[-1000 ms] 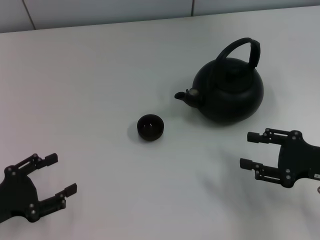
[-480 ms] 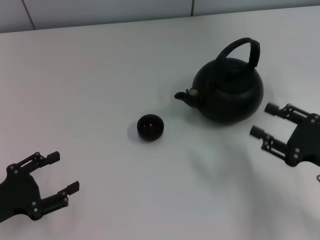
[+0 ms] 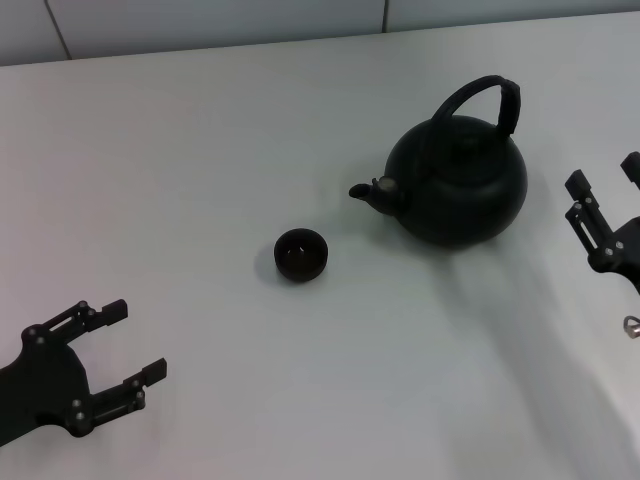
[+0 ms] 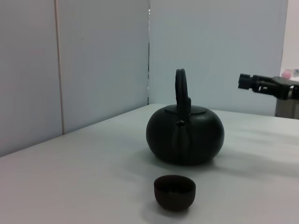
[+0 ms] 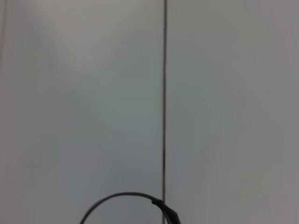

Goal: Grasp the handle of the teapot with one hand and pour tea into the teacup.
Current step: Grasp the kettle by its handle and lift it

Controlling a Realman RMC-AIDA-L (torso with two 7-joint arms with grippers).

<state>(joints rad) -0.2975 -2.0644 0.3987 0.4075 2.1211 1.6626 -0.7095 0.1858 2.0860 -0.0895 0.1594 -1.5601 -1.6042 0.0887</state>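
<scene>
In the head view the round black teapot (image 3: 460, 185) stands on the white table, its arched handle (image 3: 490, 95) upright and its short spout pointing left. The small black teacup (image 3: 301, 255) sits to the left of the spout, a short gap away. My right gripper (image 3: 603, 175) is open at the right edge, beside the teapot and apart from it. My left gripper (image 3: 137, 340) is open at the near left, holding nothing. The left wrist view shows the teacup (image 4: 174, 191) in front of the teapot (image 4: 185, 140), with the handle (image 4: 182, 88) edge-on and the right gripper (image 4: 252, 83) beyond.
The white table (image 3: 200, 150) ends at a grey panelled wall (image 3: 200, 20) at the back. The right wrist view shows only wall panels with a vertical seam (image 5: 164, 93) and the top of the teapot's dark handle (image 5: 121, 198).
My right gripper has moved from in front of the teapot's right side out to the right and farther back, turning its fingers to point away. The left gripper has shifted slightly.
</scene>
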